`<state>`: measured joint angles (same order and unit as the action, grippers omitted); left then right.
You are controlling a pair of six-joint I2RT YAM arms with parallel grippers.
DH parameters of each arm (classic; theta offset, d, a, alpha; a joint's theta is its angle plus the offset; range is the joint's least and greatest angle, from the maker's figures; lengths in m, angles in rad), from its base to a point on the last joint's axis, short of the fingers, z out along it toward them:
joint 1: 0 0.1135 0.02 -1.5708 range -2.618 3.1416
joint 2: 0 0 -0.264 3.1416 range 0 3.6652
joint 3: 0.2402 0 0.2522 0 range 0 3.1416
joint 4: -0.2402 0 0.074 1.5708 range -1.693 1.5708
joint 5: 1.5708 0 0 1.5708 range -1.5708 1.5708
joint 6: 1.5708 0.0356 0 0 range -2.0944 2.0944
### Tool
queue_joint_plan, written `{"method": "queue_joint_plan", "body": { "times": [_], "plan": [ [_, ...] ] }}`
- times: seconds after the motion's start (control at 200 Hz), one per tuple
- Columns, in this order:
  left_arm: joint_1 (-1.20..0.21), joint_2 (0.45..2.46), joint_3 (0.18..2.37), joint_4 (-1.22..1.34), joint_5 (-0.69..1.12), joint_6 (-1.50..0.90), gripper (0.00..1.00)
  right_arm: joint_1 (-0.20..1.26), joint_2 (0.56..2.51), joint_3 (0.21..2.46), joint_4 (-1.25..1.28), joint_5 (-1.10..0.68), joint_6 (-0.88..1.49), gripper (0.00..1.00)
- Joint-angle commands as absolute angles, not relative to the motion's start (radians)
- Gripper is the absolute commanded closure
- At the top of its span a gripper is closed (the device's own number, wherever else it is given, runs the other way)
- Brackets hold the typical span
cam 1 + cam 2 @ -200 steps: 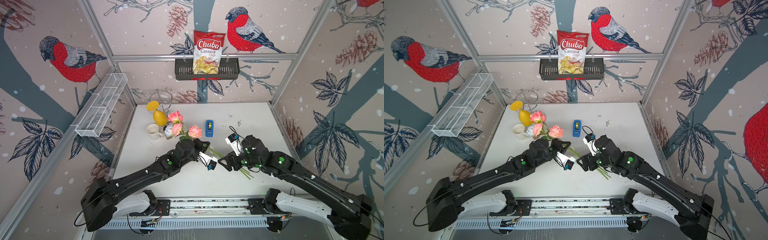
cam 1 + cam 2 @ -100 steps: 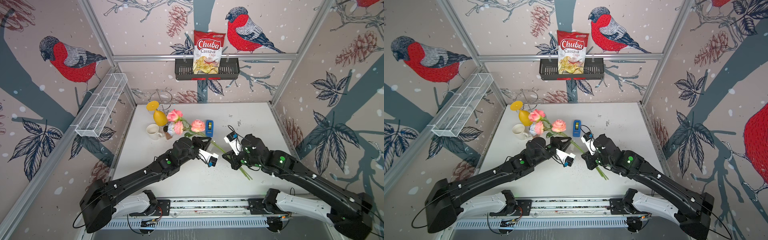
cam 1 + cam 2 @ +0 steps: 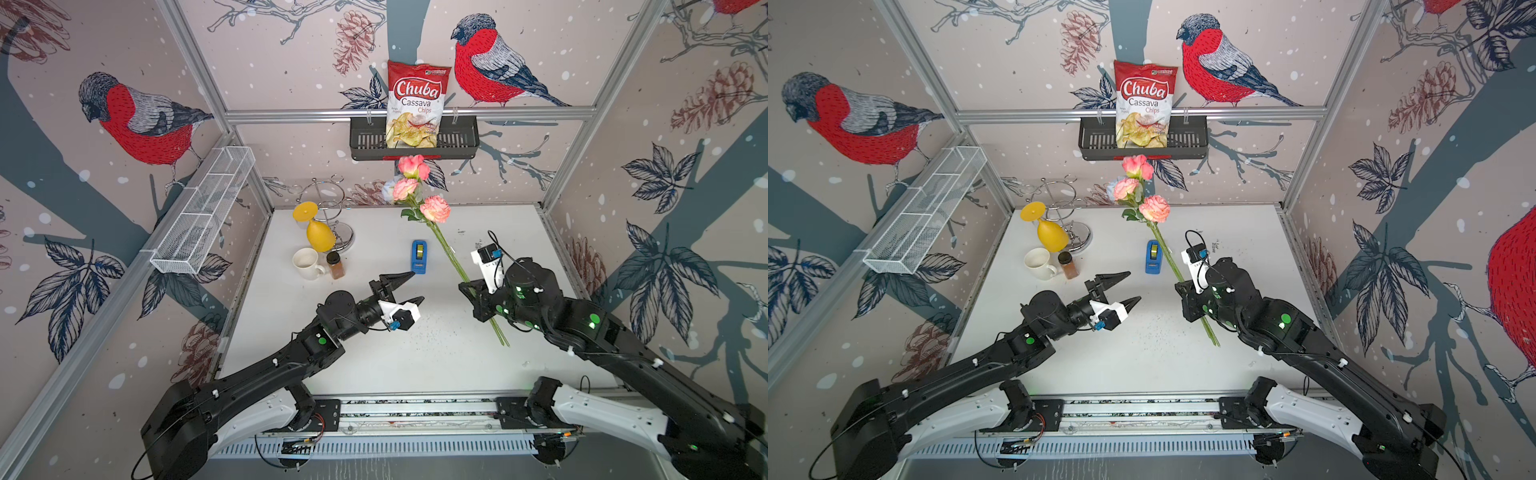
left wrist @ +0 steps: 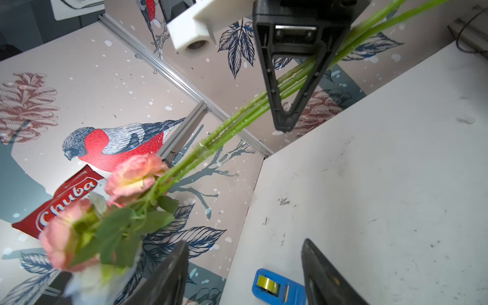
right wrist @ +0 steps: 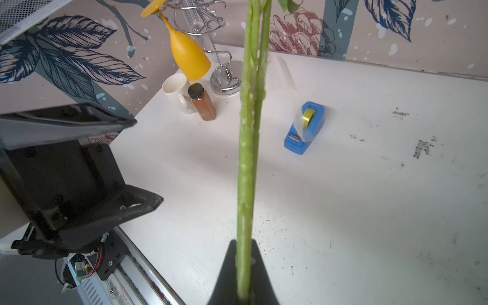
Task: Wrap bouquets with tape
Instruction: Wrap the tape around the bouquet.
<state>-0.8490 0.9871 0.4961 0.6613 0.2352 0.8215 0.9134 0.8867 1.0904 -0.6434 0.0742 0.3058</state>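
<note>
In both top views the right hand (image 3: 465,286) is clenched on the long, thin green stems of the bouquet (image 3: 435,209). It holds the bunch tilted above the white desk (image 3: 415,357). The pink-peach blooms reach toward the back wall just under a black slotted basket (image 3: 457,139). The stem ends hang past the hand over the desk's right side.

The left hand (image 3: 417,286) stands released, its pointed black fingers spread on nothing and apart from the stems. A stretch of bare, matte desk lies between and in front of the two hands, speckled and scuffed with dark marks.

The tape (image 3: 420,249), a small yellowish-green roll, sits in a blue plastic dispenser (image 3: 419,264). The dispenser stands flat on the desk toward the back, just beyond the left hand's fingertips.

The back left corner is crowded. A yellow goblet (image 3: 320,237) hangs upside down, tilted, on a chrome wire stand (image 3: 347,242). A white mug (image 3: 306,262) sits just beside a brown spice jar (image 3: 335,266) with a black lid.

A white wire-mesh shelf (image 3: 203,216) juts from the left wall, and aluminium rails (image 3: 291,115) edge the enclosure. A red-and-white bag (image 3: 417,104) in the basket reads "Chuba Cassava Chips".
</note>
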Motion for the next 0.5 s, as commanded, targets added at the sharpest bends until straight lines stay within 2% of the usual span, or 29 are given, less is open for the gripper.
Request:
{"method": "queue_joint_plan", "body": {
  "times": [0.0,0.25,0.395,0.495],
  "plan": [
    [-0.847,1.025,0.457,0.903,0.263,0.629,0.32,0.914,0.869,1.118,-0.612,0.035,0.272,1.00],
    [-0.825,1.171,0.480,1.079,0.301,0.540,0.31,0.920,0.846,1.143,-0.607,-0.045,0.258,1.00],
    [-0.784,1.224,0.520,1.117,0.375,0.484,0.31,0.928,0.839,1.143,-0.617,-0.056,0.255,1.00],
    [-0.784,1.247,0.565,1.048,0.418,0.502,0.31,0.935,0.836,1.144,-0.614,-0.062,0.257,1.00]
  ]
}}
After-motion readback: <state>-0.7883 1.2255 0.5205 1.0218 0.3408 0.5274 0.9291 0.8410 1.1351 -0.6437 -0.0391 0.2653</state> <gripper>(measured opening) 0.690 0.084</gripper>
